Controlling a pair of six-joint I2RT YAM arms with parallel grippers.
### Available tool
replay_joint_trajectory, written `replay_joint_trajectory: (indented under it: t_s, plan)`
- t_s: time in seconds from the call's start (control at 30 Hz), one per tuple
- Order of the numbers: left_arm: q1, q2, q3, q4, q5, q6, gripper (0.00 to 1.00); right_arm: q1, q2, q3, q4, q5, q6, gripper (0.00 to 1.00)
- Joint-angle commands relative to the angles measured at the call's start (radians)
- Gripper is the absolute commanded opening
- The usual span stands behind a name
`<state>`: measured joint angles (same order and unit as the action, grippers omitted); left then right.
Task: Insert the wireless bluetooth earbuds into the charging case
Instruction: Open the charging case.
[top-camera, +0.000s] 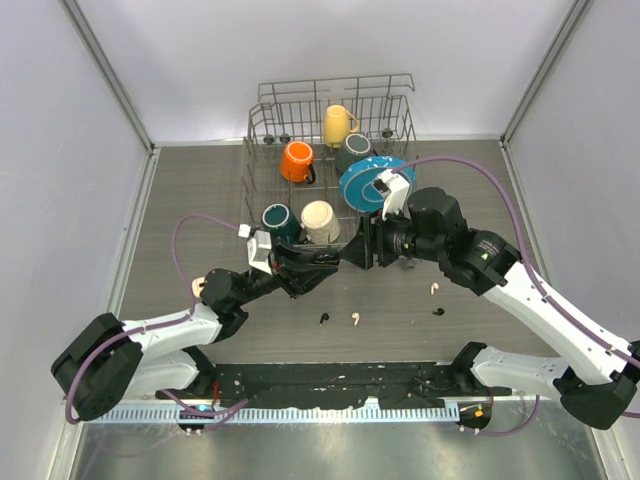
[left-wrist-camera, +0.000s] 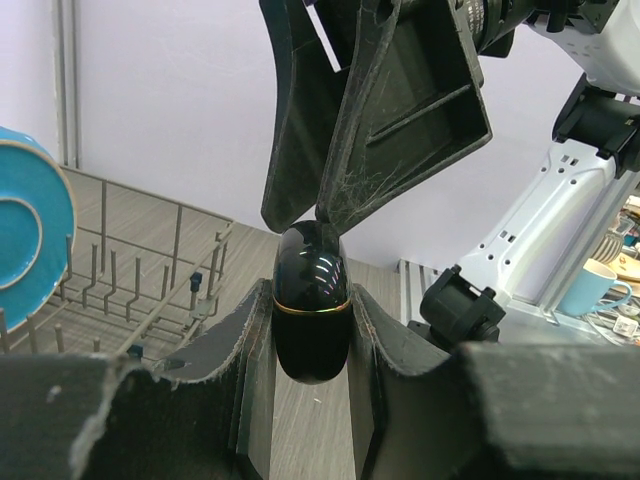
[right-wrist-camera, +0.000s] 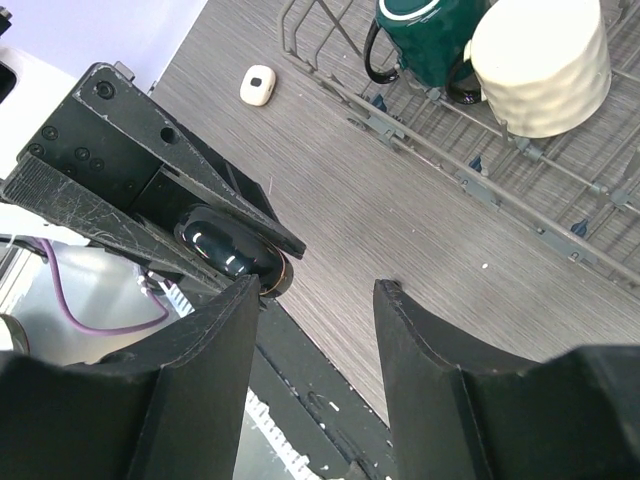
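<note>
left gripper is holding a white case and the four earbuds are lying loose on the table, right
Not quite. The case in the left gripper is black, not white, as the left wrist view shows. The four earbuds do lie loose on the table.

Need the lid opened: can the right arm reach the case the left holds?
Probably yes: the case pokes up free of the left gripper, and the right gripper, jaws open, sits right at it.

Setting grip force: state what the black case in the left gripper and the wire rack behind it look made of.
The black case: probably hard plastic with a glossy finish. It shows sharp bright reflections, and the thin gold band at the seam may be metallic trim.
The wire rack: apparently metal wire in dull grey, with thin straight rods and little shine. Any coating cannot be told.
</note>
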<state>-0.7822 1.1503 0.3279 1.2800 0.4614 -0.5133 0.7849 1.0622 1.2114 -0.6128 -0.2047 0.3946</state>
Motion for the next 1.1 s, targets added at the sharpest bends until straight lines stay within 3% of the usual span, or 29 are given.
replay_joint_trajectory:
  t_s: [0.0,0.5,1.07]
  plan:
    - [-0.006,-0.027,0.019,0.104,0.014,0.004,0.0,0.016,0.001,-0.01,0.068,-0.027,0.02,0.55]
    - [-0.012,-0.009,0.04,0.097,0.017,0.009,0.0,0.034,0.012,-0.033,0.097,-0.078,0.044,0.55]
    - [-0.029,-0.061,0.049,0.01,0.079,0.038,0.0,0.034,0.03,-0.027,0.168,0.06,0.142,0.56]
